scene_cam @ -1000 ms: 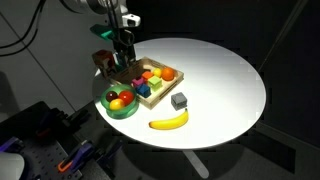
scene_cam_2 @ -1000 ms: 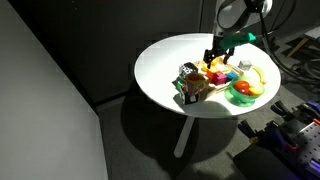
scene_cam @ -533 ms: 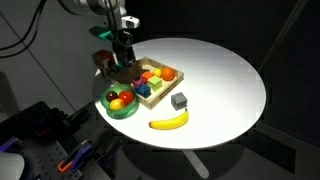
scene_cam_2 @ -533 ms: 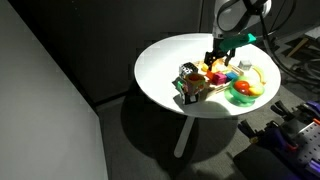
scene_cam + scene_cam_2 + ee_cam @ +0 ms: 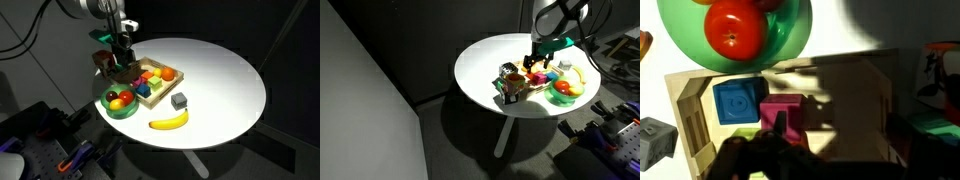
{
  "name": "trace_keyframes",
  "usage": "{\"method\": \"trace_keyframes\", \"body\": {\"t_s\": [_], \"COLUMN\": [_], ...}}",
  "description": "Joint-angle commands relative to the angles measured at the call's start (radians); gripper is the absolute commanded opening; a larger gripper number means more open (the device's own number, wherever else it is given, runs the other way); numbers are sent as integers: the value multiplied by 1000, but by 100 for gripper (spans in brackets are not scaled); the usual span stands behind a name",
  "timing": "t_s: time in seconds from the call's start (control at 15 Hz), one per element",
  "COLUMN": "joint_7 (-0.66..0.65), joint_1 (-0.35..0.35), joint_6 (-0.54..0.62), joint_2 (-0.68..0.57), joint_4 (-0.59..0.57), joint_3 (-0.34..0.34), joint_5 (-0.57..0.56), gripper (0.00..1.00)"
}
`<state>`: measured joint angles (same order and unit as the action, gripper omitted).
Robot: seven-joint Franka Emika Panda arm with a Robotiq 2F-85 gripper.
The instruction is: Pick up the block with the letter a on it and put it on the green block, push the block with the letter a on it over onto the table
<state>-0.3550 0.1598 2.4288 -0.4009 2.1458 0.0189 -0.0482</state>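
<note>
The block with the letter a [image 5: 738,102] is found left of centre in the wrist view. It's sat in the wooden tray [image 5: 690,100], squeezed up against a magenta block [image 5: 790,108]. It's judged light, rigid and maybe a bit slick, so it's best pinched across the two uncrowded faces. The gripper [image 5: 122,63] is poised over the tray. It's spread wide open.

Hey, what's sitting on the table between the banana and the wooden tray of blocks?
A small gray cube stands alone on the white table between the banana and the wooden tray, shown in an exterior view.
</note>
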Motion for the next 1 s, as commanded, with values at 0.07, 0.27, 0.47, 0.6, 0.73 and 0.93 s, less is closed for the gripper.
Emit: {"method": "trace_keyframes", "body": {"t_s": [0.07, 0.27, 0.47, 0.6, 0.73, 0.93], "joint_7": [-18, -9, -6, -8, -8, -8], "joint_1": [16, 23, 30, 34, 36, 37], "joint_6": [67, 120, 147, 155, 156, 140], "joint_2": [-19, -30, -45, -55, -69, -88], "joint_4": [-11, -14, -26, -34, -49, -80], "joint_3": [0, -4, -4, -2, -1, -4], "joint_5": [-14, -8, -2, -2, 0, 6], "gripper": [100, 100, 100, 100, 100, 100]}}
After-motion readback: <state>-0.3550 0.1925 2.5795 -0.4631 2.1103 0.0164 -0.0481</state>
